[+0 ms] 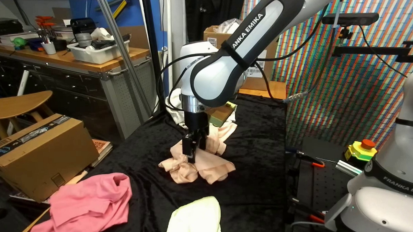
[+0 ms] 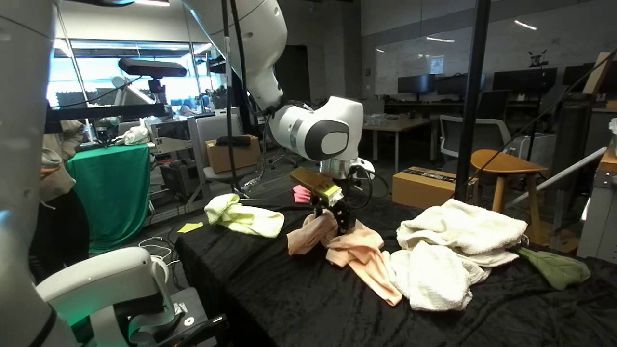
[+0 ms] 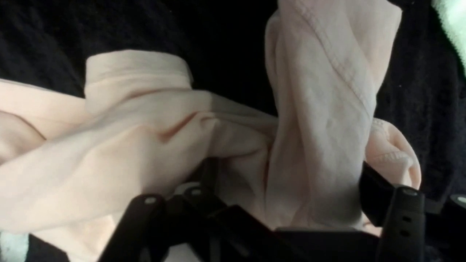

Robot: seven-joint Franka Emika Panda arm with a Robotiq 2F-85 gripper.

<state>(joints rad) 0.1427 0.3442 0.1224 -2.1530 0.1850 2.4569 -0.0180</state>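
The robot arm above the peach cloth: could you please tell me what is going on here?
A Franka Emika arm reaches down to a crumpled peach cloth on a black table cover. In the wrist view, its fingers stand open, with a fold of the cloth between them, not clamped. A pink cloth, a pale yellow-green cloth and white towelling lie nearby.

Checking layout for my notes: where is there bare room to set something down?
In an exterior view, the black cloth is bare between the peach cloth, the yellow-green cloth and the edge toward the emergency button; a narrower strip lies between peach and pink cloth. Crowded: around the gripper, straddling peach folds, and where peach meets white cloth.
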